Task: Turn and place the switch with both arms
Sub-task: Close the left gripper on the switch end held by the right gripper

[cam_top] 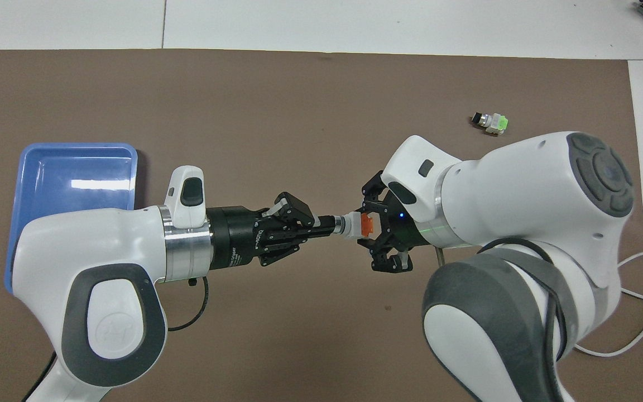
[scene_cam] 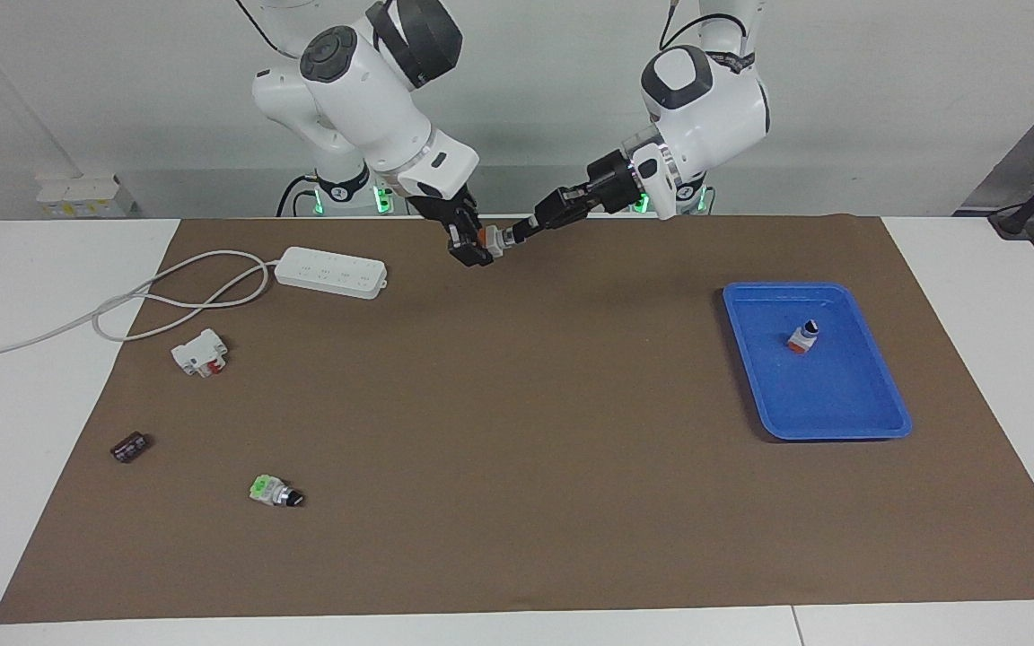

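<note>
While the right claw clamps the switch steady above the mat, the left claw pinches its knob for turning.

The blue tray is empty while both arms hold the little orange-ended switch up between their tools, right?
Not quite: the blue tray is not empty. The facing view shows another small orange-ended switch standing in it. The rest holds: the left tool and right tool both grip the switch in the air between them.
</note>
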Controlling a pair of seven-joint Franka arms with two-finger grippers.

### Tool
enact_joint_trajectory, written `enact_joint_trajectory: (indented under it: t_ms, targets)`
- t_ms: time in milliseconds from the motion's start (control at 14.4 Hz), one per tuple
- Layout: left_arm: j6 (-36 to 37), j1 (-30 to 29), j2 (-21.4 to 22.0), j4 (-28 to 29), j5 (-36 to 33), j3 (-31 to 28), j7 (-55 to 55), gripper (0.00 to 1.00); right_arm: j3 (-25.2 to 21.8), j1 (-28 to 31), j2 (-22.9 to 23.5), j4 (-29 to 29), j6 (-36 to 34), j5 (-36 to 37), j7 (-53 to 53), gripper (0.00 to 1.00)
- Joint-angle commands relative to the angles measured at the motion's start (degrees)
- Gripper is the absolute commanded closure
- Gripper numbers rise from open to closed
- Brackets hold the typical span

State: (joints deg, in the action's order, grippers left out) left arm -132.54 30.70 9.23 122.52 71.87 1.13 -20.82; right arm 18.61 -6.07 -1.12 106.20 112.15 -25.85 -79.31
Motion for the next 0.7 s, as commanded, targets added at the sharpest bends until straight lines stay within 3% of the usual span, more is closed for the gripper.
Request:
enact_joint_trajectory:
  t_ms: [0,209,627]
  targets:
    - [-1.5,1.1,-1.8,-2.0,1.1,-0.3,7.4,1.00,0.7,0.1,0.0,-0.9,-1.1,-1.2,0.6,1.00]
    - [-1.3,1.1,-3.0,-4.0,0.7,0.1,10.8,1.00,0.7,0.1,0.0,-0.9,-1.1,-1.2,0.6,1.00]
    - [0.6,1.1,-4.0,-6.8,0.5,1.2,28.5,1.00,0.6,0.1,0.0,-0.9,-1.0,-1.2,0.6,1.00]
